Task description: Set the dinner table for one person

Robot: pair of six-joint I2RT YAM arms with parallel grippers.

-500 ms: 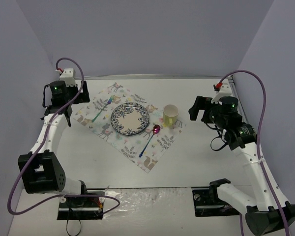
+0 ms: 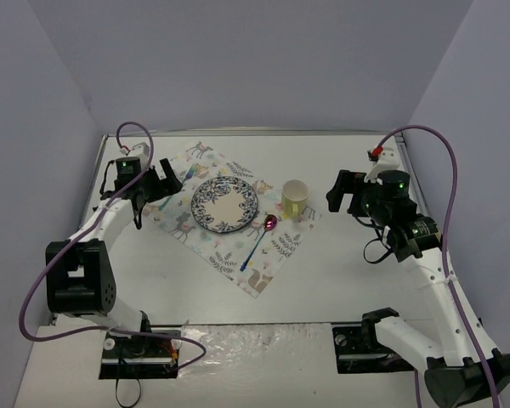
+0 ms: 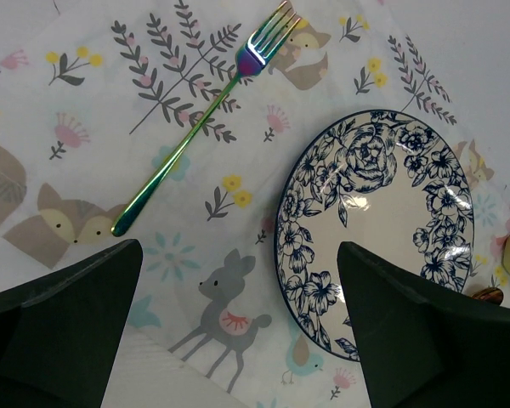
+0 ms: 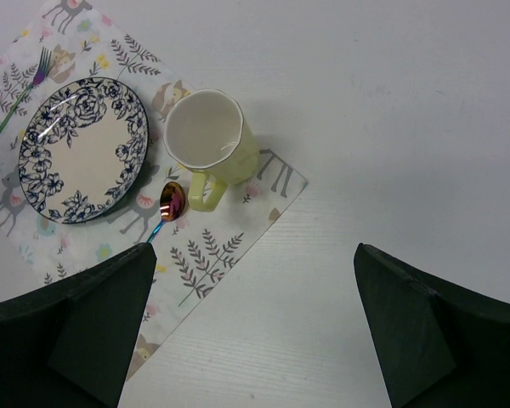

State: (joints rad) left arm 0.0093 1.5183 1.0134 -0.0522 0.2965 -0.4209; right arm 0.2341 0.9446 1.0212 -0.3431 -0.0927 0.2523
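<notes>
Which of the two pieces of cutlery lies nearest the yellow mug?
The spoon with the pink bowl, right beside the mug and its handle; the fork lies on the plate's far side.

**One place laid on a woodland cloth**

A square white cloth printed with foxes, deer and leafy sprigs lies turned cornerwise. At its middle sits a round white ceramic plate with a dark blue floral rim, bare of food. Left of the plate lies a slim iridescent metal fork, tines pointing away. Right of the plate lies a spoon with a pink-gold bowl and blue handle, its bowl just beside the handle of an upright, empty pale yellow mug
</notes>
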